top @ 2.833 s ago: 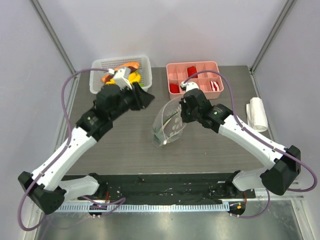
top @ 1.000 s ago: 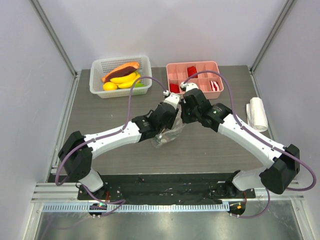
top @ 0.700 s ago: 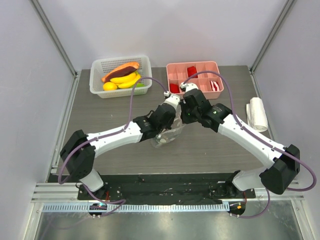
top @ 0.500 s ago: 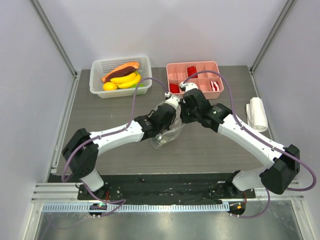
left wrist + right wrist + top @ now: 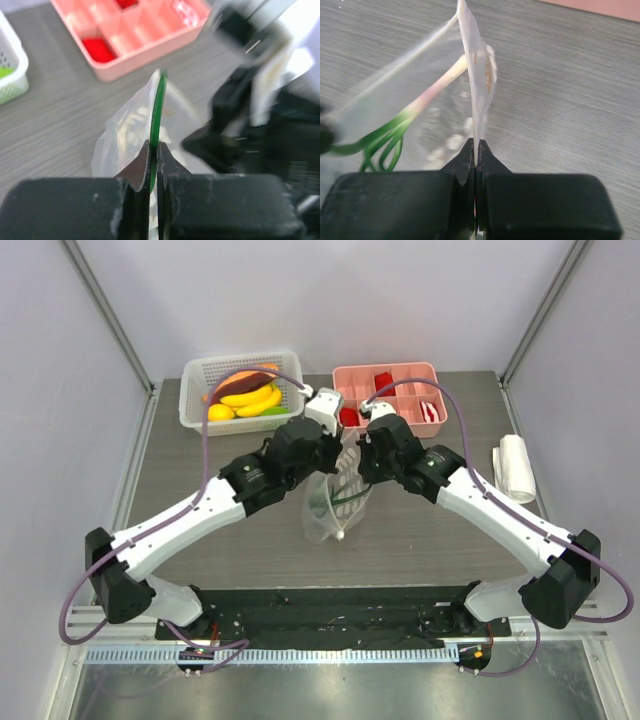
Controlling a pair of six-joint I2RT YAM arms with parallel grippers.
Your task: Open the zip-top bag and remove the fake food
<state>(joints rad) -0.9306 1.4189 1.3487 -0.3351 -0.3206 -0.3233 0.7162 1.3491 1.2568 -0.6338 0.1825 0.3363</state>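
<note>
The clear zip-top bag hangs upright over the table between my two grippers. My right gripper is shut on the bag's white-dotted top edge. My left gripper is shut on a thin green piece of fake food. In the right wrist view this piece is a green-leafed, pink-white stalk that still lies within the bag. Yellow bananas and the orange-and-maroon piece lie in the white basket.
The pink divided tray with red and white blocks stands just behind the grippers. A white rolled cloth lies at the table's right edge. A corner of the basket shows in the left wrist view.
My left gripper has shut on the green piece inside the bag and has risen back toward the basket. The bag has been drawn up taller. The right arm has stayed put.
</note>
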